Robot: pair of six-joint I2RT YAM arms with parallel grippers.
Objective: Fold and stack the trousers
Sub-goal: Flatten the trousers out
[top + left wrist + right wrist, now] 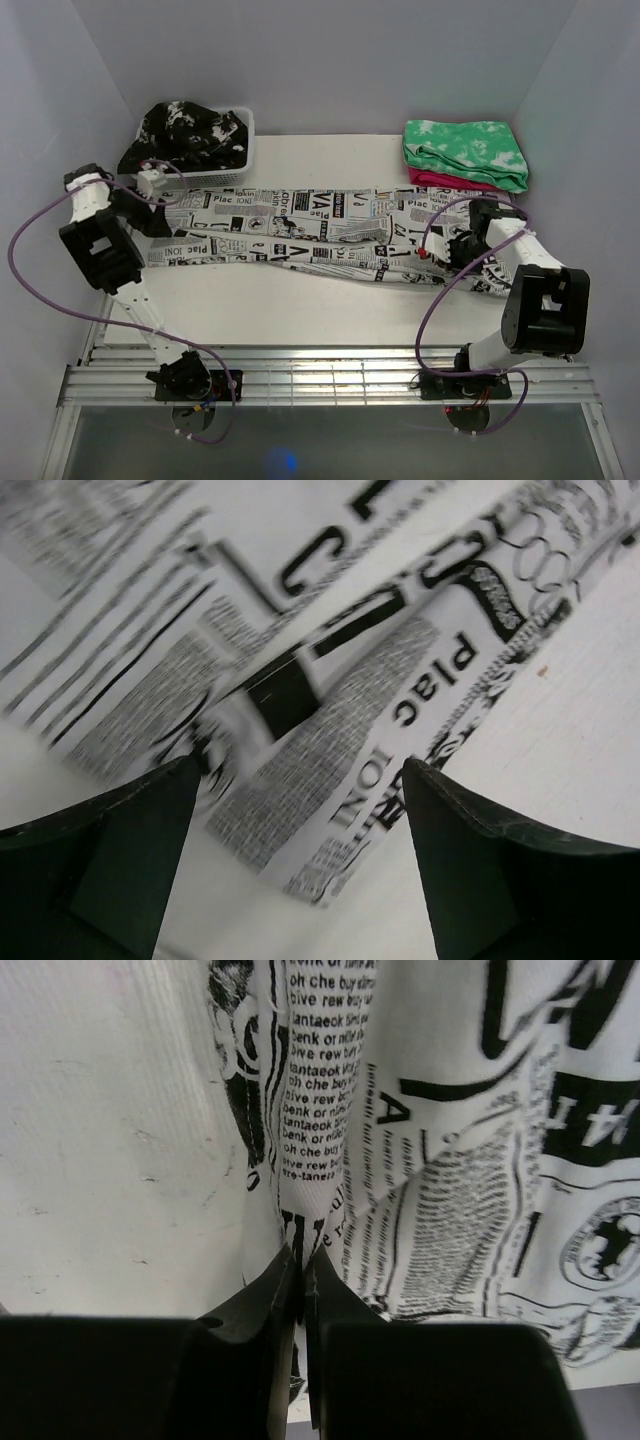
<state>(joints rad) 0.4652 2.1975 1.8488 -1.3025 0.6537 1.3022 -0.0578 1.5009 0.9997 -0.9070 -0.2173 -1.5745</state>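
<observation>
Since the trousers (300, 228) are the whole point here: they're stretched long across the middle of the white counter (300, 305), running from about 9 o'clock to 3 o'clock in the top view. They're a bit rumpled, with newspaper print all over.

The top view gives you that whole layout, but both pincer tips are dark blobs against the cloth there, so you can't read them from above. The wrist cams sort that out.

In the left wrist view, the left pincer (300, 770) has its fingers wide apart over the trousers' 9 o'clock end. Printed cloth and a wedge of bare counter show in the gap, and nothing is gripped. In the right wrist view, the right pincer (302, 1255) is clamped on a raised pleat of the trousers at the 3 o'clock end, with the cloth pinched right between the tips.

The stuff further out only shows from above. A white basket (248, 140) sits at roughly 10 o'clock, just beside the trousers' far edge. It holds a crumpled black garment with white splotches (185, 135), heaped above the rim. At about 2 o'clock a folded green-and-white cloth (465, 150) lies on top of something pink (440, 180), which is just a sliver peeking out underneath.
</observation>
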